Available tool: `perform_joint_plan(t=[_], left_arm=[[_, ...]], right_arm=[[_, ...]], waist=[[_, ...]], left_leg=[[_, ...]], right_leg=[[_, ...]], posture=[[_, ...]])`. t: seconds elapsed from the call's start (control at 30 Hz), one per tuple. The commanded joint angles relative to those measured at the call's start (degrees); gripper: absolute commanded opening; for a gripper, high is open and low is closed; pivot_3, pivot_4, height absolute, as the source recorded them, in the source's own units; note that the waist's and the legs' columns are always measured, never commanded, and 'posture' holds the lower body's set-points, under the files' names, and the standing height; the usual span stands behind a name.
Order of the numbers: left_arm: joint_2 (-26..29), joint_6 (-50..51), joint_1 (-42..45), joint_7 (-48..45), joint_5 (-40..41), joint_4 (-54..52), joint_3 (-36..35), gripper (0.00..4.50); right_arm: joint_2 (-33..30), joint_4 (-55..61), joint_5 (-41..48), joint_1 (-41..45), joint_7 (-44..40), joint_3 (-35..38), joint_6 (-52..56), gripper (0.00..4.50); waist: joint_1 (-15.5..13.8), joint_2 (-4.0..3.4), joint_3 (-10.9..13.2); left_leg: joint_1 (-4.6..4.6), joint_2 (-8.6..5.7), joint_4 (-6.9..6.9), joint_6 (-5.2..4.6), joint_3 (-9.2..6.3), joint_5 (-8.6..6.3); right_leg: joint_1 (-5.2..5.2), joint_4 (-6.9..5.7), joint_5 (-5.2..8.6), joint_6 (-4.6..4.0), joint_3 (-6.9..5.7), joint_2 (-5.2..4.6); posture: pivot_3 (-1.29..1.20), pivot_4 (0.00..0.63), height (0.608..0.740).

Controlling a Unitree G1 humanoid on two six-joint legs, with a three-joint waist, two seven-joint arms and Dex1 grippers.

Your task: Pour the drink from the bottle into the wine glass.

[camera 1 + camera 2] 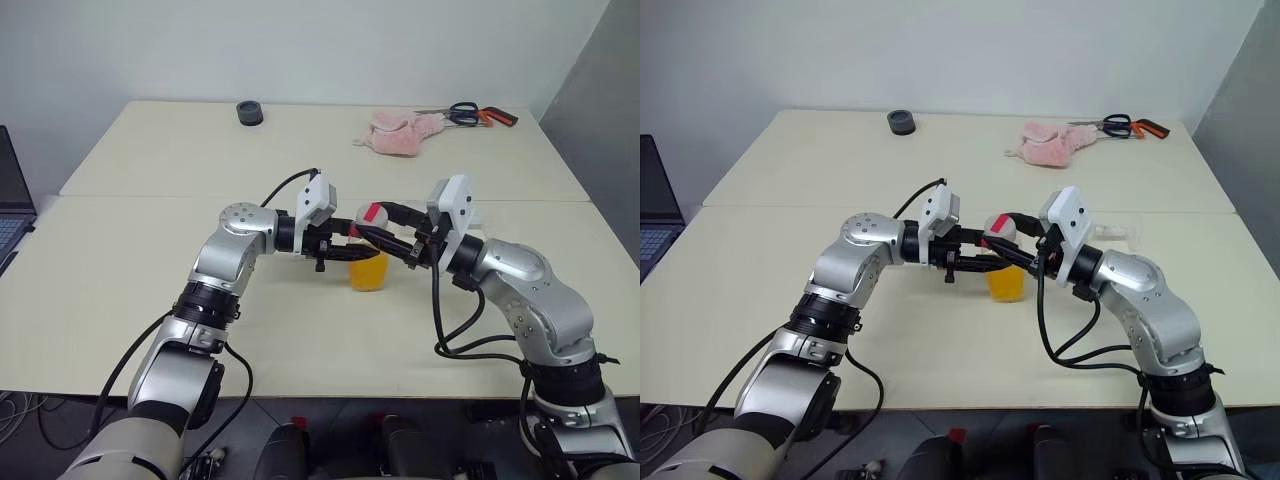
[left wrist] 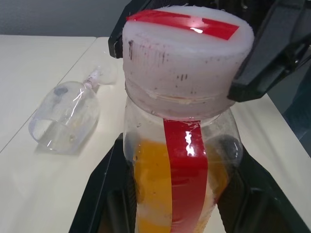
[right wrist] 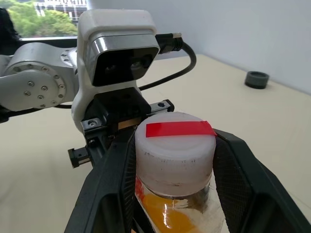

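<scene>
Above the desk (image 1: pixel 120 250), the left end effector (image 1: pixel 338 252) pinches the thin-walled, likely squashy bottle (image 2: pixel 180 160) by its body, while the right end effector (image 3: pixel 175 160) brackets the white cap (image 3: pixel 176 151), best gripped firmly since its sides look smooth.

The bottle (image 2: pixel 181 160) is clear shiny plastic with a glossy red stripe and a dull white cap (image 2: pixel 187 58), maybe scuffed, on a smooth matt table (image 1: pixel 150 250).
</scene>
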State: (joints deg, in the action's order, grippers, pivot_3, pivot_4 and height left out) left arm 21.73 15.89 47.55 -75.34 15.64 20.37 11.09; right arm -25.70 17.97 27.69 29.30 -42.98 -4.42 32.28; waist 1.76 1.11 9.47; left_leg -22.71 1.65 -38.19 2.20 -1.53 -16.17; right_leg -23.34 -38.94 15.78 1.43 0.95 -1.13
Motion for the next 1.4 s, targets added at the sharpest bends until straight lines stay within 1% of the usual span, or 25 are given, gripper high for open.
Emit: perform_joint_plan(t=[0.03, 0.23, 0.37, 0.43, 0.5, 0.57, 0.6, 0.77, 0.87, 0.97, 1.07, 1.17, 1.27, 1.4], left_arm=[[0.3, -0.9, 2.4, -1.4, 1.1, -1.9, -0.7, 1.71], [0.4, -2.0, 2.4, -2.8, 0.5, -1.7, -0.4, 1.69], [0.1, -3.3, 3.1, -2.3, -0.2, -0.4, -0.5, 1.69], [0.0, -3.9, 3.2, -2.1, -0.4, 0.0, -0.5, 1.69], [-0.1, -4.6, 3.3, -1.6, -0.7, 0.4, -0.7, 1.69], [-0.2, -5.3, 3.3, -1.0, -0.9, 0.6, -0.8, 1.69], [-0.3, -5.5, 3.4, -0.7, -0.9, 0.7, -0.8, 1.69], [-0.3, -5.7, 2.8, 0.3, -0.7, 0.5, -0.7, 1.69], [-0.1, -5.2, 1.9, 0.2, -0.4, -0.3, -0.7, 1.69], [0.0, -5.5, 1.7, 0.2, -0.5, -0.1, -0.6, 1.69], [-0.1, -5.7, 1.9, 0.1, -0.7, 0.4, -0.6, 1.69], [-0.2, -6.0, 2.2, 0.1, -0.8, 1.0, -0.4, 1.69], [-0.6, -6.4, 2.7, 0.1, -1.0, 1.8, -0.3, 1.69], [-0.8, -6.9, 3.1, -0.3, -1.2, 2.5, -0.2, 1.69]], right_arm=[[-1.4, -1.3, 2.6, 1.2, -5.0, 0.0, 1.0, 1.87], [-3.2, -3.9, 6.9, 2.9, -9.2, 1.5, 4.5, 1.87], [-3.8, -4.6, 3.9, 3.8, -8.9, 0.8, 1.8, 1.87], [-3.7, -4.4, 2.9, 3.6, -8.1, 0.8, 0.8, 2.59], [-3.6, -3.2, 2.0, 2.9, -7.7, 0.5, 0.0, 3.17], [-3.3, -2.1, 1.2, 2.2, -7.0, 0.4, -0.5, 3.93], [-3.2, -1.7, 1.0, 1.8, -6.6, 0.4, -0.6, 4.21], [-3.4, 2.2, -2.3, -0.8, -2.4, 1.5, -2.9, 4.23], [-3.6, 7.3, -2.9, -2.9, 2.1, 4.0, -1.8, 4.23], [-4.0, 12.0, -3.6, -4.5, 5.3, 4.3, -0.6, 4.23], [-3.2, 17.3, -4.8, -5.5, 8.7, 2.5, 0.9, 4.23], [-2.1, 20.1, -6.3, -5.9, 11.3, -0.1, 1.8, 4.23], [-0.6, 19.4, -10.3, -5.9, 14.1, -3.7, 0.4, 4.23], [1.4, 18.0, -14.6, -5.2, 17.7, -4.7, -1.6, 4.23]], waist=[[0.0, 0.00, 0.0], [0.0, 0.00, 0.0], [0.0, 0.00, 0.0], [0.0, 0.00, 0.0], [0.0, 0.00, 0.0], [-0.1, 0.00, 0.0], [-0.1, 0.00, 0.0], [0.0, 0.00, 0.0], [-0.1, 0.00, 0.0], [-0.1, 0.00, 0.0], [0.0, 0.00, 0.0], [0.0, 0.00, 0.0], [0.0, 0.00, 0.0], [-0.1, 0.00, 0.0]], left_leg=[[0.00, 0.00, -0.01, 0.00, 0.01, 0.00], [0.00, 0.00, -0.01, 0.00, 0.01, 0.00], [0.01, 0.00, -0.01, 0.00, 0.00, 0.00], [0.00, 0.00, -0.01, 0.00, 0.01, 0.00], [0.00, 0.00, -0.01, 0.00, 0.01, 0.00], [0.00, 0.00, -0.02, 0.00, 0.00, 0.00], [0.00, 0.00, -0.02, 0.00, 0.00, 0.00], [0.00, 0.00, -0.03, 0.00, 0.01, 0.00], [0.00, 0.00, -0.02, 0.00, -0.01, 0.00], [-0.02, 0.00, -0.03, 0.01, 0.01, 0.00], [0.00, 0.00, -0.03, 0.01, -0.01, 0.00], [0.00, 0.00, -0.02, 0.01, -0.01, 0.00], [0.01, 0.00, -0.03, 0.01, -0.01, 0.00], [-0.01, -0.01, -0.04, 0.01, -0.01, 0.00]], right_leg=[[0.00, 0.00, 0.00, 0.00, 0.00, 0.00], [0.00, -0.01, 0.00, 0.00, 0.01, -0.01], [0.00, -0.02, 0.00, 0.00, 0.00, -0.01], [0.00, -0.01, 0.00, 0.00, 0.01, -0.01], [0.00, -0.02, 0.00, 0.00, 0.00, -0.01], [0.00, -0.02, 0.00, 0.00, 0.01, -0.01], [0.00, -0.02, 0.00, 0.00, 0.01, -0.01], [0.00, -0.02, 0.00, 0.00, 0.01, -0.02], [0.00, -0.03, 0.00, 0.00, 0.00, -0.02], [0.00, -0.02, 0.00, 0.00, 0.02, -0.02], [0.00, -0.03, 0.00, 0.00, 0.01, -0.01], [0.00, -0.03, 0.00, 0.00, 0.02, 0.00], [0.00, -0.03, 0.00, 0.00, 0.01, 0.00], [0.00, -0.03, 0.00, 0.00, 0.01, -0.01]], posture=[[0.00, 0.150, 0.740], [0.00, 0.150, 0.740], [0.00, 0.150, 0.740], [0.00, 0.150, 0.740], [0.00, 0.150, 0.740], [0.00, 0.150, 0.740], [0.00, 0.150, 0.740], [0.00, 0.150, 0.740], [0.00, 0.150, 0.740], [0.00, 0.150, 0.740], [0.00, 0.150, 0.740], [0.00, 0.150, 0.740], [0.00, 0.150, 0.740], [0.00, 0.150, 0.740]])
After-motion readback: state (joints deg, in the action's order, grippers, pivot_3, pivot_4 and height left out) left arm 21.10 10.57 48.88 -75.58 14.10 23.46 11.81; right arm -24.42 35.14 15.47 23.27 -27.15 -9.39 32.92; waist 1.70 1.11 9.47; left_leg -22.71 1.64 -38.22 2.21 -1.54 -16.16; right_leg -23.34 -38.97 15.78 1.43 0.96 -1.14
